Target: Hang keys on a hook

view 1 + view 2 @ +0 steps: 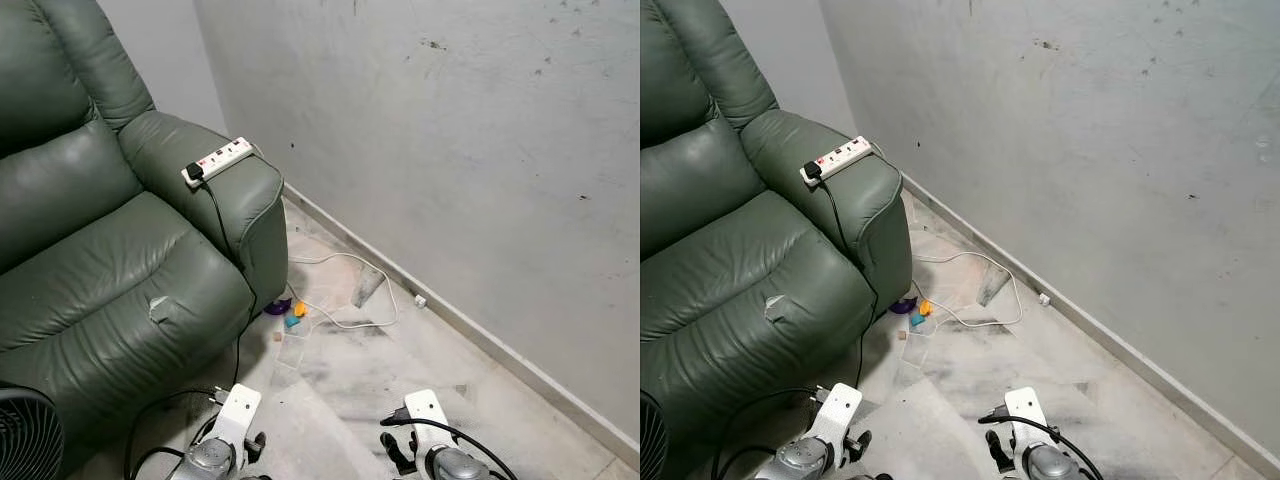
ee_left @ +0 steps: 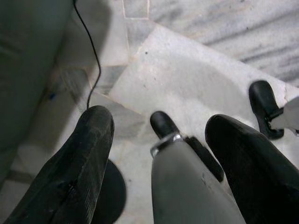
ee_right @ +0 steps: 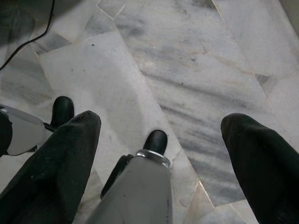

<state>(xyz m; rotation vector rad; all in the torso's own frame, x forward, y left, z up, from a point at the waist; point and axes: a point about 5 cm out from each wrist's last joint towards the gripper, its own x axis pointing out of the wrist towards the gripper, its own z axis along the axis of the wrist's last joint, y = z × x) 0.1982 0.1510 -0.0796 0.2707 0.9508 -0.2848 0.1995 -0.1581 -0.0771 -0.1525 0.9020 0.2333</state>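
At frame bottom: left gripper (image 2: 159,135) and right gripper (image 3: 161,135) hang over marble floor (image 3: 196,60), fingers spread wide, empty. Green armchair (image 1: 110,250) left; power strip (image 1: 217,160) on armrest. Keys, hook: cannot tell where.

You will find no text, label, brand, number or sign that can be read here. The white power strip (image 1: 218,160) on the armchair's arm (image 1: 205,170), well ahead of the left end effector (image 2: 159,135), carries small red marks, too small for you to read.
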